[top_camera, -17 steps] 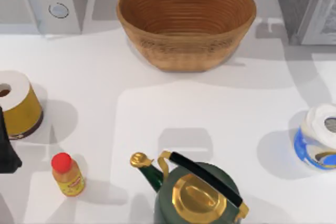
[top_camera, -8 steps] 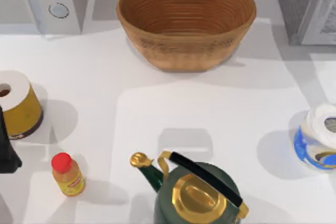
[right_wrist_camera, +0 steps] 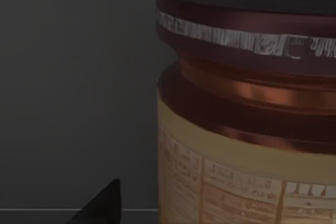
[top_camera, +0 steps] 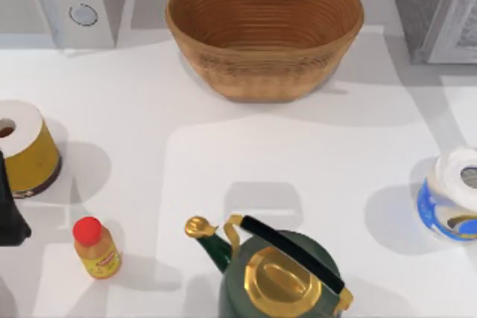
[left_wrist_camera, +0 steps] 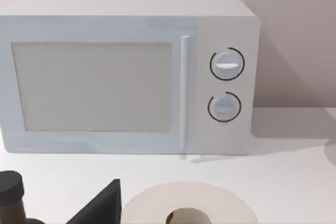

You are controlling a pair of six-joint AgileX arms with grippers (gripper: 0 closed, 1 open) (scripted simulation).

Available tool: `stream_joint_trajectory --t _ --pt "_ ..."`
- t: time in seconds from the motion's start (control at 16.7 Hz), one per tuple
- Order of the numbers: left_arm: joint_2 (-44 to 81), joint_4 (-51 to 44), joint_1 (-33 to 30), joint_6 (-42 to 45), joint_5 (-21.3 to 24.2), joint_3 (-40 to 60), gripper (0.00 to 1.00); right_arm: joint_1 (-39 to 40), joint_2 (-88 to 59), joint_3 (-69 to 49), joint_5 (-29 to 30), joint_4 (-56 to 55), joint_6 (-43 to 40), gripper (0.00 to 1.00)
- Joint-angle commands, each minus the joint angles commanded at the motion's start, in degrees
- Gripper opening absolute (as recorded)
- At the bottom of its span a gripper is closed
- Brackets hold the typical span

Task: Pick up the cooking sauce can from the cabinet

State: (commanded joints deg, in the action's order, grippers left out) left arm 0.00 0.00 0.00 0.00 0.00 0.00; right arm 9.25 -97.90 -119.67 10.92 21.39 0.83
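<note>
Cylindrical cooking sauce can (right_wrist_camera: 247, 114), coppery ribbed rim, tan paper label, right claw's state unclear

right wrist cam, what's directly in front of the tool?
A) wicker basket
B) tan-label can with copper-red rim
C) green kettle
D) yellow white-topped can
B: the right wrist view looks up close at the cooking sauce can, with a tan label, a shiny copper-red rim and a dark lid, against a dark surround.
</note>
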Motion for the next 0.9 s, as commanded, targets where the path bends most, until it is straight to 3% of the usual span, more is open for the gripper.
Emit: stream_joint_trajectory --t 0.36,0.66,0.9 --pt "0.00 0.00 0.00 0.00 0.00 0.00 1.00 -1.25 -9.64 -12.10 -1.14 2.42 -0.03 1.00" --pt "0.00 0.00 0.00 0.00 0.00 0.00 1.00 -1.39 -10.66 -13.36 -1.26 2.67 -0.03 1.00" --pt "0.00 0.00 0.00 0.00 0.00 0.00 1.00 -1.39 -10.66 -13.36 -1.26 2.67 -0.03 0.70"
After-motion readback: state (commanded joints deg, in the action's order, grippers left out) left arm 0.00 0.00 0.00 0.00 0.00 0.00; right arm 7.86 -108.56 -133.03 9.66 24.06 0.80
